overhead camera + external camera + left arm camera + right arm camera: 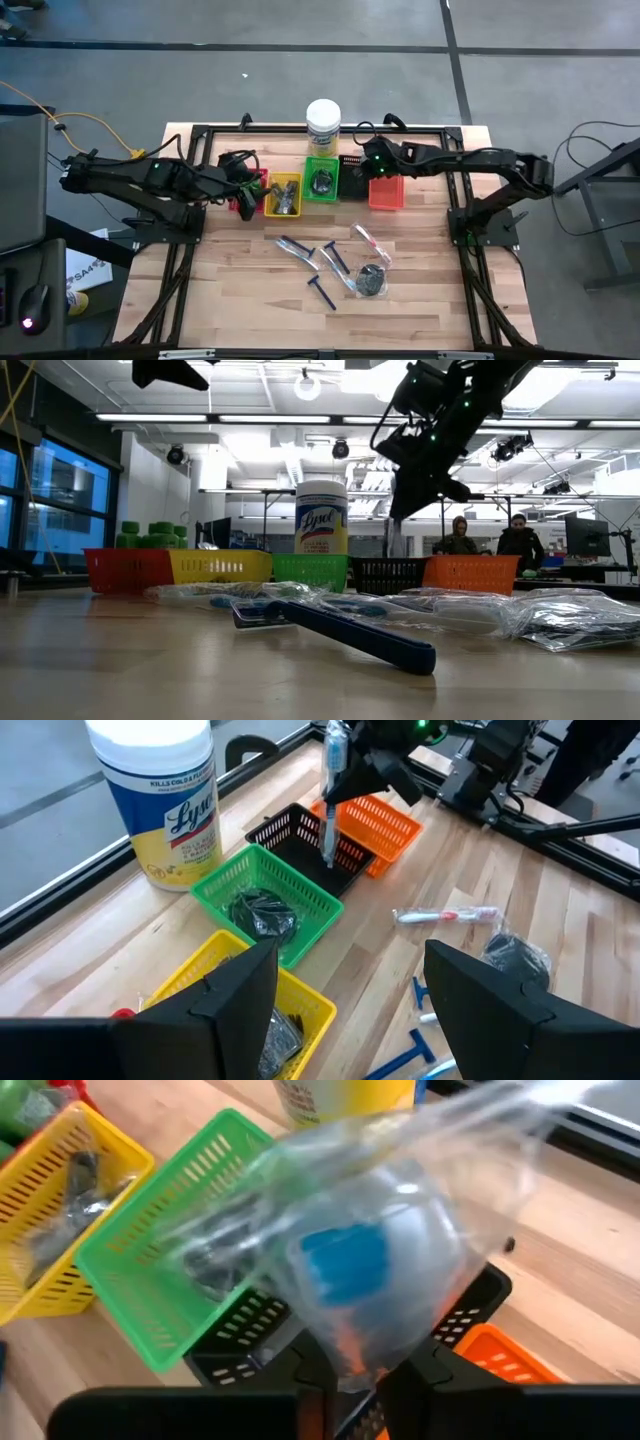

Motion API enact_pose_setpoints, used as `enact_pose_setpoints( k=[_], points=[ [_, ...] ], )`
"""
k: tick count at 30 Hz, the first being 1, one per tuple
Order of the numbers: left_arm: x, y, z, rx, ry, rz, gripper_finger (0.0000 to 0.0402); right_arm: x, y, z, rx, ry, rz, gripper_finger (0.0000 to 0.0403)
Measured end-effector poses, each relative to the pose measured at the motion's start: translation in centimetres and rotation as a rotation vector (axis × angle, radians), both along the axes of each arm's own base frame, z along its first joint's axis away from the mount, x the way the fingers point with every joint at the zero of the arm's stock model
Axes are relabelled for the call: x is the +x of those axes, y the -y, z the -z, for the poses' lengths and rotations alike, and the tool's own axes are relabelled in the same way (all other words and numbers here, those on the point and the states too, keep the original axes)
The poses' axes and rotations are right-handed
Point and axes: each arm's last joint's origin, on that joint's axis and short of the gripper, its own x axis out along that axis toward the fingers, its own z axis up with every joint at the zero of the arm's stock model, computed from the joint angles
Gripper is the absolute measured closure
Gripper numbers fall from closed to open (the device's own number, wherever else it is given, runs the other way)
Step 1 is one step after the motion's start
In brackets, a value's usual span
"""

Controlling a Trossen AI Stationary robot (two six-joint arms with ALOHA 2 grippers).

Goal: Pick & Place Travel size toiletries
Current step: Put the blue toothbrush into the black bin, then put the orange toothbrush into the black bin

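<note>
Wooden slat table (230,300) in a lit workshop; along its far edge a row of red (252,190), yellow (284,195), green (322,178), black (300,838) and orange trays (386,191), with a Lysol jar (323,127) behind. Right gripper (345,795) above the black tray, fingers pinched on a clear-sleeved stick (330,790) with a blue head, hanging down into the tray and apparently clear of its floor; left gripper (350,1010) spread wide and empty, near the yellow tray. Loose on the table's middle: dark-blue razors (320,290), another sleeved stick (371,243), one dark shiny bundle (372,281).
</note>
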Motion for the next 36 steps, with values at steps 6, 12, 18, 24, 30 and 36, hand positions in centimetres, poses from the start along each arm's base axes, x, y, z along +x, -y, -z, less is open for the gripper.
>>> enact_pose_setpoints(
  k=[6, 12, 18, 24, 30, 36],
  points=[
    [-0.04, -0.01, 0.06, 0.001, -0.008, 0.000, 0.0161, -0.24, 0.43, 0.08, 0.092, 0.030, 0.008, 0.0368],
    [-0.08, -0.01, 0.15, 0.002, -0.019, 0.000, 0.0161, -0.35, 0.27, 0.93, 0.178, -0.006, 0.023, 0.0369],
    [-0.09, -0.01, 0.17, 0.003, -0.021, 0.001, 0.0161, -0.28, 0.18, 0.80, 0.227, 0.021, 0.009, 0.0369],
    [-0.09, -0.01, 0.17, 0.002, -0.021, 0.002, 0.0161, -0.48, 0.27, 0.91, 0.260, 0.012, 0.009, 0.0340],
    [-0.09, -0.01, 0.17, 0.002, -0.021, 0.003, 0.0161, -0.57, 0.40, 0.93, 0.261, 0.009, 0.016, 0.0266],
    [-0.09, -0.01, 0.17, 0.002, -0.021, 0.003, 0.0161, -0.69, 0.67, 0.93, 0.284, 0.017, 0.012, 0.0228]
  ],
)
